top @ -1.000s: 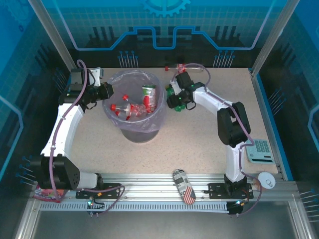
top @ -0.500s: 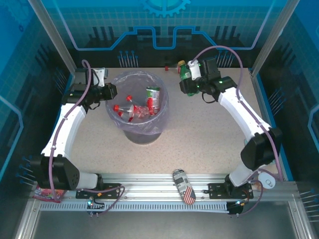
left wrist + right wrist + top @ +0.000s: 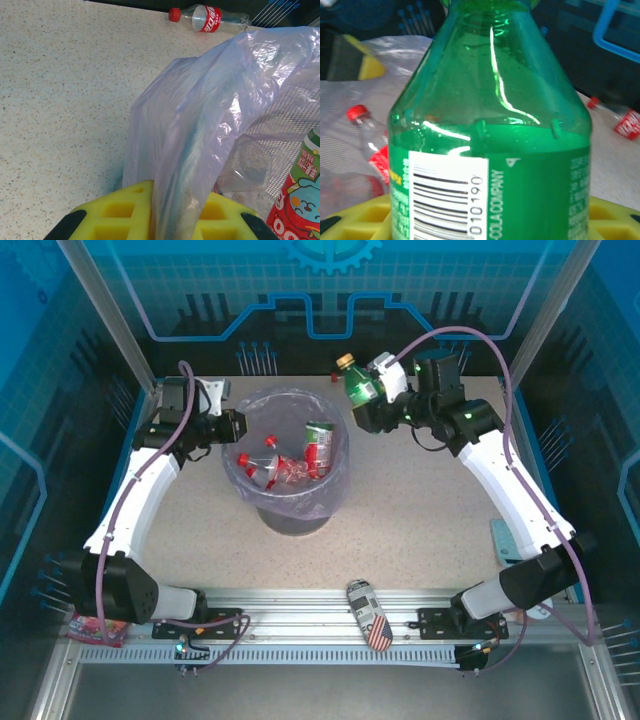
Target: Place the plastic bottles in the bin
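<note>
A green bottle (image 3: 362,388) with a gold cap is in the air just right of the bin (image 3: 290,520), my right gripper (image 3: 378,402) shut on it. In the right wrist view, the green bottle (image 3: 490,150) stands between the yellow fingers (image 3: 365,215). My left gripper (image 3: 232,426) is shut on the lilac bag's rim (image 3: 200,125) at the bin's left side, the film pinched between the yellow pads (image 3: 120,210). Several clear red-labelled bottles (image 3: 268,466) lie inside the bin. Another clear bottle (image 3: 210,17) lies on the table by the back wall.
A flag-patterned can (image 3: 368,614) lies on the front rail between the arm bases. A pale keypad device (image 3: 503,540) sits at the table's right edge, partly under the right arm. A red-and-green printed container (image 3: 320,445) stands inside the bin.
My right arm has lifted the green bottle from low beside the bin's right side up and toward the back. The left gripper and the bin have shifted slightly to the right.
</note>
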